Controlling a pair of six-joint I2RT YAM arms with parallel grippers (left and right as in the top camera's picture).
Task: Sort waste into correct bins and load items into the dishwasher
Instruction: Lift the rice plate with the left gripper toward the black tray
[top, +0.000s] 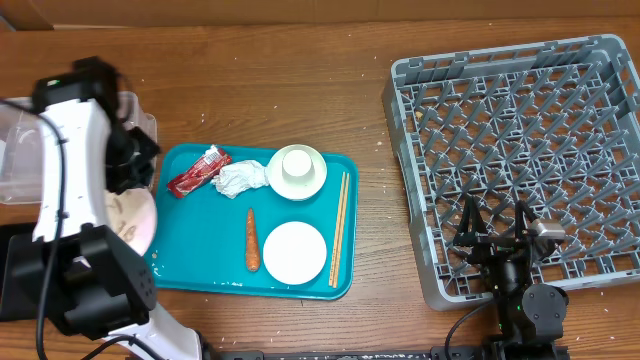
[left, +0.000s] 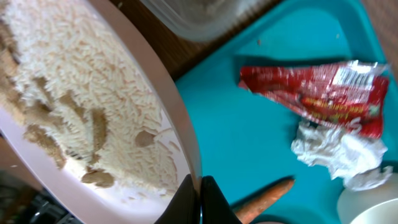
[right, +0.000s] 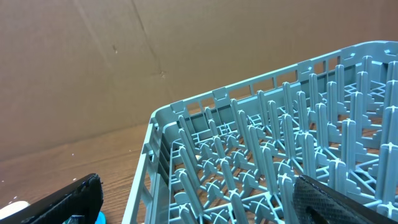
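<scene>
Rice (left: 74, 81), white and loose, rides the pale pink round plate (left: 177, 112), stiff and probably slick, which my left gripper (left: 200, 199) clamps by its rim at the left edge of the teal tray (top: 200, 250); my right gripper (right: 199, 202) gapes empty.

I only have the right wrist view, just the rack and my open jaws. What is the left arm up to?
Observer: Its jaws are shut on the rim of the pink plate, which carries rice.
Operator: Where is that plate?
Observer: At the left edge of the teal tray, near the clear tub.
Operator: What lies on the tray?
Observer: Wrapper, tissue, carrot, chopsticks, a cup and a white dish.
</scene>
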